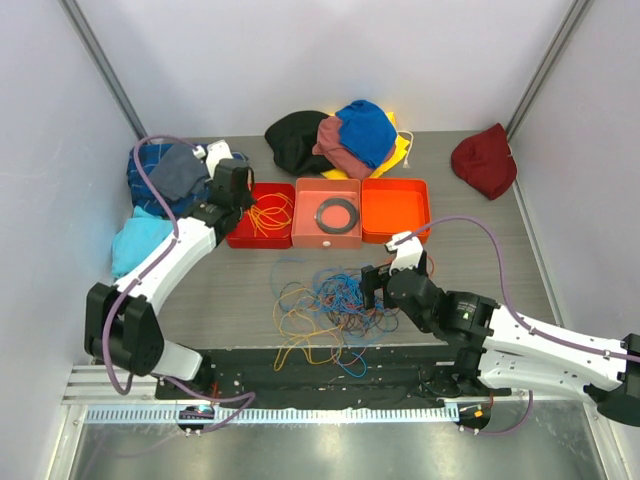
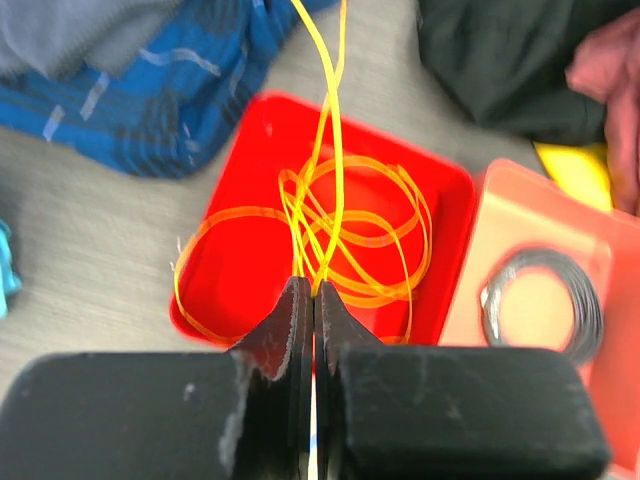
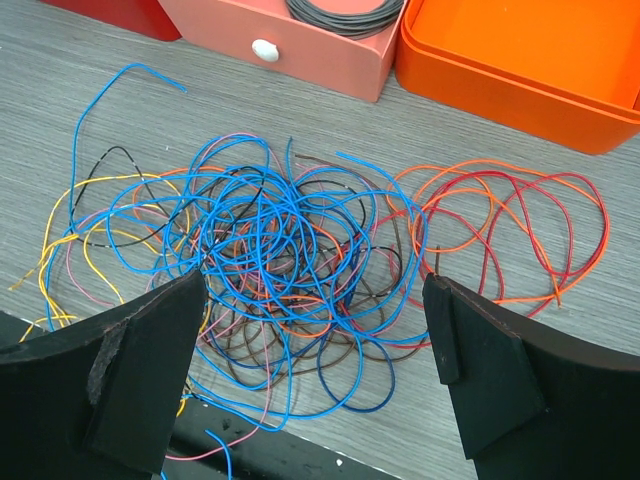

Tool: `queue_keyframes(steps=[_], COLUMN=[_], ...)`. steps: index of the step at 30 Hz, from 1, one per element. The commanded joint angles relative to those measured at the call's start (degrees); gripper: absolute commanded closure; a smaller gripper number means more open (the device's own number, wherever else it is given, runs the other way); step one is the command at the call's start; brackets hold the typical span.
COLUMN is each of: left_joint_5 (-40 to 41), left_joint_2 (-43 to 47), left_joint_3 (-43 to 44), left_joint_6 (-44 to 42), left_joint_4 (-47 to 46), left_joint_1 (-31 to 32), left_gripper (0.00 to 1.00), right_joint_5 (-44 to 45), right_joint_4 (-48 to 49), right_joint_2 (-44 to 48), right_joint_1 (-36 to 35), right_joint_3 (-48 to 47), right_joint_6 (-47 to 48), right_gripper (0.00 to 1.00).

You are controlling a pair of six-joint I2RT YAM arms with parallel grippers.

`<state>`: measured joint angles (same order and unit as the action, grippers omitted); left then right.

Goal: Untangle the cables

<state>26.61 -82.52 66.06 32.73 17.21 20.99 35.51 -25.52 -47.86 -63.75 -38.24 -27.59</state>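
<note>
I am hovering my right gripper [image 3: 312,300], jaws spread wide and holding nothing, over the tangle of cables [image 3: 270,250] lying on the table [image 3: 60,120]. Blue, red, orange and brown are all knotted together, so I am judging most of the work undone. Farther off, my left gripper [image 2: 312,292] is pinching a yellow cable [image 2: 335,150] above the red tray [image 2: 240,160], where its loops are lying apart from the rest.

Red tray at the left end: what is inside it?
Inside the red tray lies a coil of yellow-orange cable, one strand pinched by the shut left pincer. The pincer's body hides the tray's near edge.
</note>
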Motion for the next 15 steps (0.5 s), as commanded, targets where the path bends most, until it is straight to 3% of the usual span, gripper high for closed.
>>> queue_keyframes(steps=[1, 8, 15], left_joint_5=[-2.35, -10.60, -17.81], left_joint_2=[5.52, 5.71, -0.79], left_joint_3=[-1.37, -0.32, 1.61], left_joint_6=[3.12, 5.59, 7.61], left_joint_4=[3.34, 8.89, 11.61], left_joint_1=[2.12, 2.47, 2.47], left_gripper=[1.00, 1.00, 1.00], right_joint_5=[0.53, 0.35, 0.26], right_joint_4=[2.05, 2.75, 2.93], right_joint_2=[1.10, 0.75, 2.24], right_joint_1=[-0.06, -0.06, -0.06], right_joint_3=[0.18, 0.09, 1.32], right_joint_6=[-1.32, -1.58, -2.20], right_gripper=[0.00, 0.00, 0.00])
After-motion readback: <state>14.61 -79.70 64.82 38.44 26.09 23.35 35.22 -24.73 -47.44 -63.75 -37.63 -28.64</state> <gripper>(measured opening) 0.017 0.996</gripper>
